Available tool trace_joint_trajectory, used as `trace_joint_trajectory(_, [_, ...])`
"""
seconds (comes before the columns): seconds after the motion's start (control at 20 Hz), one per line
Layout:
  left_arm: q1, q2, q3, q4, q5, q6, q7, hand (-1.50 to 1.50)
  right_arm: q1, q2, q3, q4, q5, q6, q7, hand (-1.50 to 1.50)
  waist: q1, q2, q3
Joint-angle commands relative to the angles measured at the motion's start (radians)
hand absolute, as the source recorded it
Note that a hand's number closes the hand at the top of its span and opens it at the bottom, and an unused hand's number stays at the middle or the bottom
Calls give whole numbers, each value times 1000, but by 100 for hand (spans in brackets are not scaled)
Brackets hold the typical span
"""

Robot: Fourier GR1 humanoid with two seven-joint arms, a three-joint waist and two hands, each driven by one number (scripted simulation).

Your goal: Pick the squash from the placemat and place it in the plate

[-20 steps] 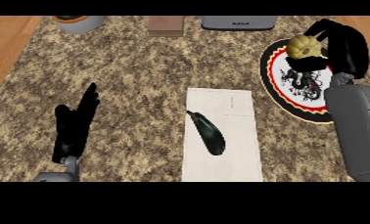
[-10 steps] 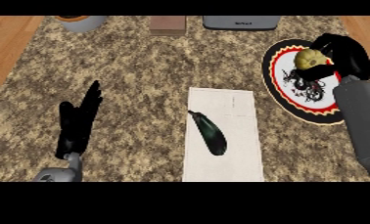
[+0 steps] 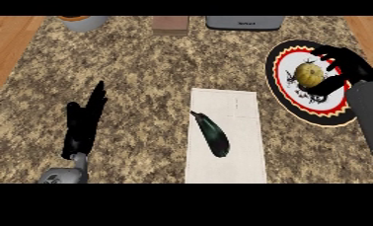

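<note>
We are holding our right hand [image 3: 348, 68] over the plate [image 3: 282, 92] at the right side of the bench [image 3: 146, 72], with its fingers and thumb curling round the squash [image 3: 309, 74]. The squash is yellow and round, and it is sitting within the plate's white centre, near the upper part; we cannot tell whether it is resting on the plate or hanging just above it. The plate is showing a black and red patterned rim. Our left hand [image 3: 82, 121] is resting at the lower left, fingers straight and pointing up, holding nothing. The white placemat [image 3: 241, 106] is lying in the middle of the bench, and a dark eggplant [image 3: 212, 134] is lying on it, slanting. Along the far edge, a bowl [image 3: 84, 21], a brown block [image 3: 170, 24] and a grey appliance [image 3: 244, 22] are standing.
</note>
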Motion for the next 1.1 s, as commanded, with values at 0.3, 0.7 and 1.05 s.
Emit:
trace_joint_trajectory(0.3, [6, 13, 38, 15, 21, -10, -20, 0, -8, 1, -276, -6, -329, 62, -356, -150, -22, -6, 2])
trace_joint_trajectory(0.7, [22, -14, 7, -27, 8, -9, 4, 0, 19, -109, -392, 97, -481, 262, -437, -150, -5, 0, 0])
trace_joint_trajectory(1.05, [-16, 34, 57, -2, 20, -50, 17, 0, 38, -114, -368, 162, -493, 290, -572, -150, 2, 2, 1])
